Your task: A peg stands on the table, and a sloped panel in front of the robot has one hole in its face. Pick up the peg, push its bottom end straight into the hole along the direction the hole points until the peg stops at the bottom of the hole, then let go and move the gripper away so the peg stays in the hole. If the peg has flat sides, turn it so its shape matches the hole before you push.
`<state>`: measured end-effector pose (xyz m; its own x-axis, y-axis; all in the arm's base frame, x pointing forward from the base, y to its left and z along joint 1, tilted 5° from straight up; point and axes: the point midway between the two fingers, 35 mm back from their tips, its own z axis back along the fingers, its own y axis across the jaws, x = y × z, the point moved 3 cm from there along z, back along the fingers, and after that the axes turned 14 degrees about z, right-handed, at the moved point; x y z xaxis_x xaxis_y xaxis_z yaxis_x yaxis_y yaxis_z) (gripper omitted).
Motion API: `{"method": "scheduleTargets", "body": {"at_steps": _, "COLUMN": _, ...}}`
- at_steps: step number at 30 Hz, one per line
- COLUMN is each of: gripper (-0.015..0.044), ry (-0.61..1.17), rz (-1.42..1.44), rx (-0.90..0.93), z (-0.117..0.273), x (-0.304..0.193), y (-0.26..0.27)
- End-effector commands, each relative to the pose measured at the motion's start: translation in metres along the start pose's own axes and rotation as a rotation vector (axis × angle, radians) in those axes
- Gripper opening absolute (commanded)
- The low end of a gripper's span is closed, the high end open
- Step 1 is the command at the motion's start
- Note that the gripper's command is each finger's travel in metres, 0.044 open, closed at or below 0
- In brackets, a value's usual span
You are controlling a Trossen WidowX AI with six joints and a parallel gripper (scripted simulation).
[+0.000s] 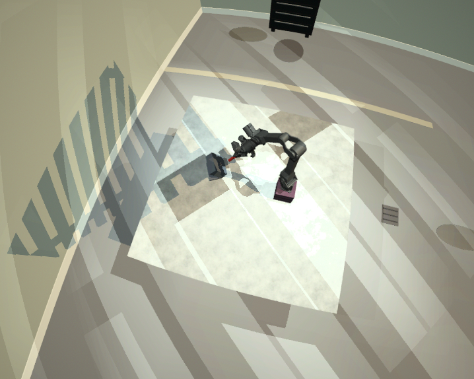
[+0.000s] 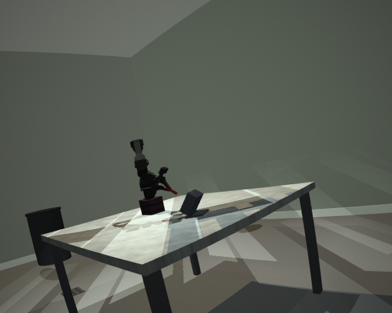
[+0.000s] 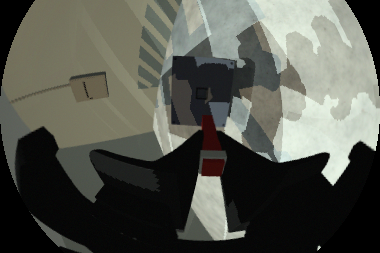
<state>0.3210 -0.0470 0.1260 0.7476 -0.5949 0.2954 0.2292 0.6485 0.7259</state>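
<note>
One red peg (image 1: pixel 231 158) (image 2: pixel 171 190) (image 3: pixel 210 134) is being gripped by the hand (image 1: pixel 235 156) (image 2: pixel 166 187) (image 3: pixel 209 134), its free end being pointed toward the sloped panel (image 1: pixel 216 166) (image 2: pixel 191 202) (image 3: pixel 187 74), apparently so the square hole (image 3: pixel 201 93) can be entered straight.
</note>
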Motion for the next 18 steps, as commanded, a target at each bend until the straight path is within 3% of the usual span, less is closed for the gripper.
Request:
{"method": "scheduleTargets", "body": {"at_steps": 1, "gripper": 0.0, "ry": -0.013, "rz": -0.009, "rx": 0.015, "z": 0.003, "x": 0.002, "y": -0.001}}
{"method": "scheduleTargets", "body": {"at_steps": 18, "gripper": 0.0, "ry": -0.036, "rz": -0.02, "rx": 0.031, "z": -0.017, "x": 0.009, "y": -0.003}}
